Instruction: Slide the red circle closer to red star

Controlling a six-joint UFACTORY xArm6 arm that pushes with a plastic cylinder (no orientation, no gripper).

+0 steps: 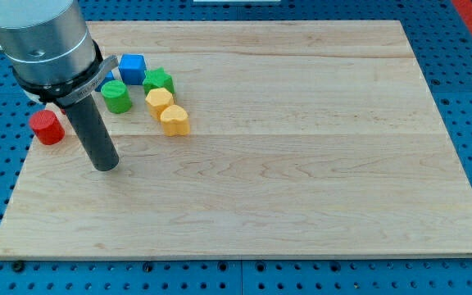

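The red circle (47,127) stands near the board's left edge. My tip (105,166) rests on the board just to the right of it and a little lower, a small gap apart. Only a small bit of the red star shows, beside the arm. The arm's wide grey body covers the board's top left corner, above the red circle.
A cluster sits right of the arm: a green circle (116,97), a blue cube (132,67), a green star (159,81), a yellow block (159,100) and a yellow heart-like block (174,120). A blue sliver (110,75) peeks out beside the arm. The wooden board (301,164) lies on a blue pegboard.
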